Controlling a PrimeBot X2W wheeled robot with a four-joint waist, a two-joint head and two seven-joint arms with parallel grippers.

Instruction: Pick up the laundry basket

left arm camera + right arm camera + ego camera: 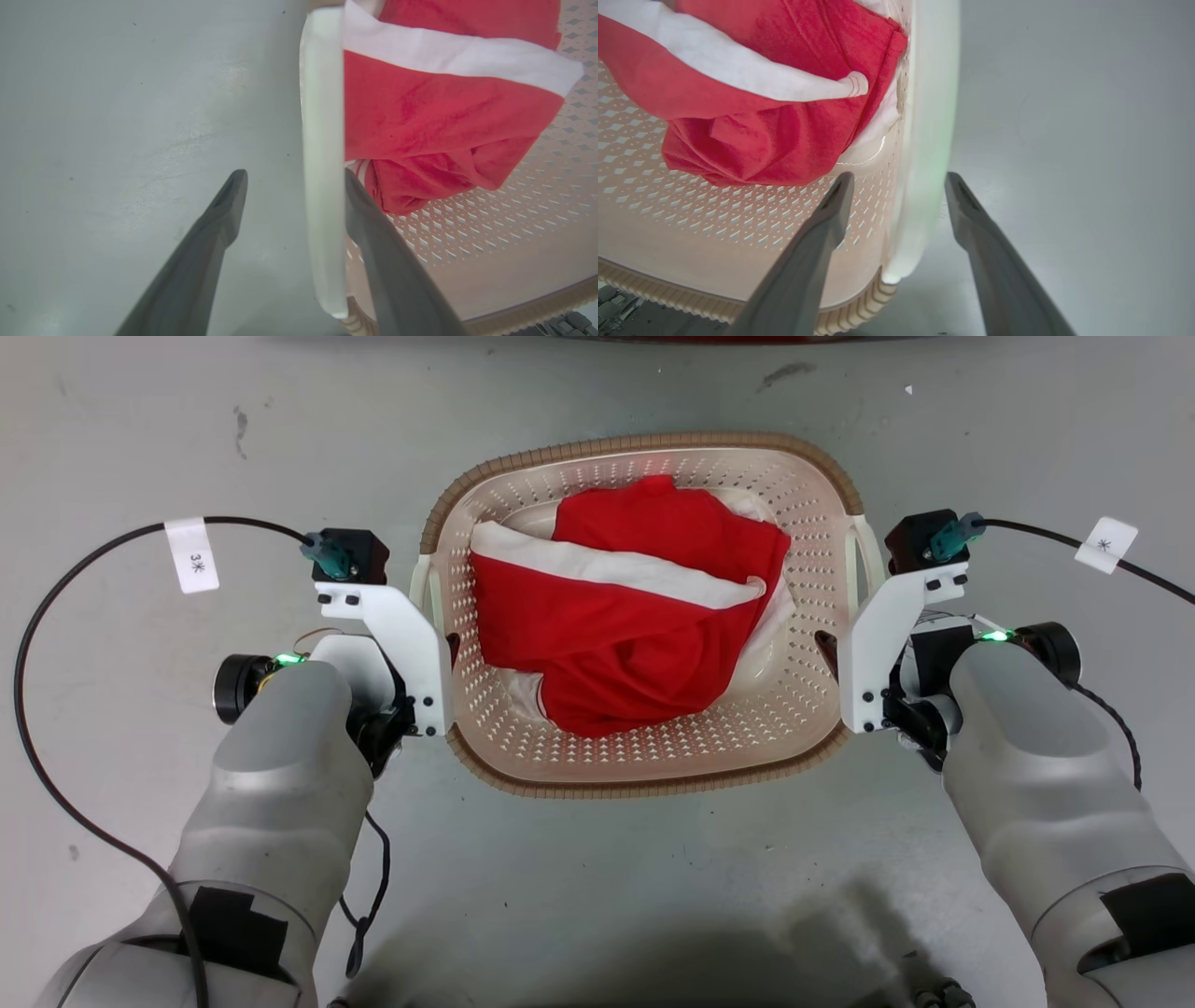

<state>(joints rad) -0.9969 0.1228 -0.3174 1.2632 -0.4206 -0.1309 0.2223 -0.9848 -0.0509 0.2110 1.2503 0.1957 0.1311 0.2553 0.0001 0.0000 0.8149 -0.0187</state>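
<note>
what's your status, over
Left end effector open astride white side handle; right end effector likewise. Cream perforated plastic laundry basket on floor, red-and-white cloth inside. No obstruction seen.

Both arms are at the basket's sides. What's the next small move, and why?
Probably shut both grippers before any lift. The left gripper is open and straddles the left handle, with one finger inside the laundry basket and one outside. The right gripper straddles the right handle the same way. Neither clamps yet, so raising the arms now would likely leave the basket behind.
</note>
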